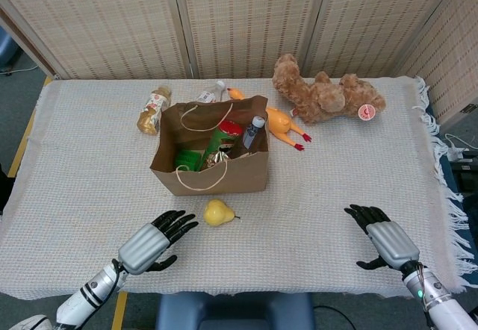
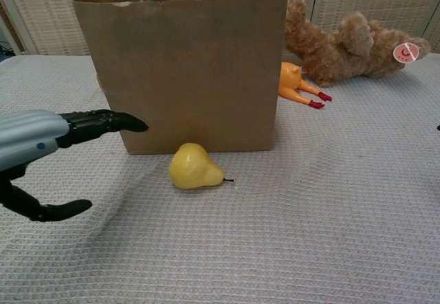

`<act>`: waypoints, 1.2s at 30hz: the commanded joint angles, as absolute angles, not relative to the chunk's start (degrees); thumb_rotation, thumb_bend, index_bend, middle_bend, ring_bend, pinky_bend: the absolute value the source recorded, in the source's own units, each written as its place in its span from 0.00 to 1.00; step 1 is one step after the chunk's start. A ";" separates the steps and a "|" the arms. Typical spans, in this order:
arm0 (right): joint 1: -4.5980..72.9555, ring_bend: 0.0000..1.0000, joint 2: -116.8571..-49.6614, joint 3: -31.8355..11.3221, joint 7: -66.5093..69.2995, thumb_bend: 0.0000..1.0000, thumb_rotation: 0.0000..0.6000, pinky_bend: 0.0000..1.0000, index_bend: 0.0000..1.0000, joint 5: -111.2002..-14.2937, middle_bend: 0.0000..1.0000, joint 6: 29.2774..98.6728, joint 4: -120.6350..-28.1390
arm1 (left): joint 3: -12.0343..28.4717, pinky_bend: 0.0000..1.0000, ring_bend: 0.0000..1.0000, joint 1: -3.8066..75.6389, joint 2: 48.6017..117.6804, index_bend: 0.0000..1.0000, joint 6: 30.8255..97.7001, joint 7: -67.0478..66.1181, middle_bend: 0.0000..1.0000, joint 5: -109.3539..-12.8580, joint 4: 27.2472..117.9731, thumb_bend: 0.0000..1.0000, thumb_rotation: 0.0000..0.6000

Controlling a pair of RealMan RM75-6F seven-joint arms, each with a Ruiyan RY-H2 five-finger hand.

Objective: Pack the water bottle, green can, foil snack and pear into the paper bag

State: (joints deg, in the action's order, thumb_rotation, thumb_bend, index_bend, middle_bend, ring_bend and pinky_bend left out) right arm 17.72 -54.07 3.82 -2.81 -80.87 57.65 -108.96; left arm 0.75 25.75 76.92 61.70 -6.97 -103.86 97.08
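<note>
Head view: teddy bear behind paper bag

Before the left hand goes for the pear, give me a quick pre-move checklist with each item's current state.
1. Left hand open and holding nothing: ok.
2. Pear free on the cloth, in front of the paper bag, hand not touching it: ok.
3. Bag upright with its mouth open: ok.
4. Room left in the bag beside the green can and water bottle: cannot tell.
5. Foil snack in the bag: cannot tell.
6. Right hand away from the pear and bag: ok.
</note>
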 commanded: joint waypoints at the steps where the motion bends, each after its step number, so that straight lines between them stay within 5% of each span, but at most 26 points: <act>1: 17.75 0.00 -54.04 3.79 -2.61 0.02 1.00 0.00 0.00 -80.64 0.00 57.51 -108.72 | 2.69 0.09 0.00 28.81 79.70 0.00 58.08 -10.54 0.00 -101.06 96.52 0.35 1.00; 19: 18.34 0.00 -54.12 3.43 -2.52 0.02 1.00 0.00 0.00 -78.67 0.00 56.19 -108.14 | 7.18 0.11 0.00 41.14 88.65 0.00 46.07 -18.23 0.00 -93.18 85.96 0.35 1.00; 36: 18.96 0.00 -53.95 3.30 -2.55 0.02 1.00 0.00 0.00 -77.63 0.00 55.01 -108.21 | 6.43 0.20 0.00 45.21 94.21 0.00 45.89 -15.54 0.00 -89.95 79.70 0.35 1.00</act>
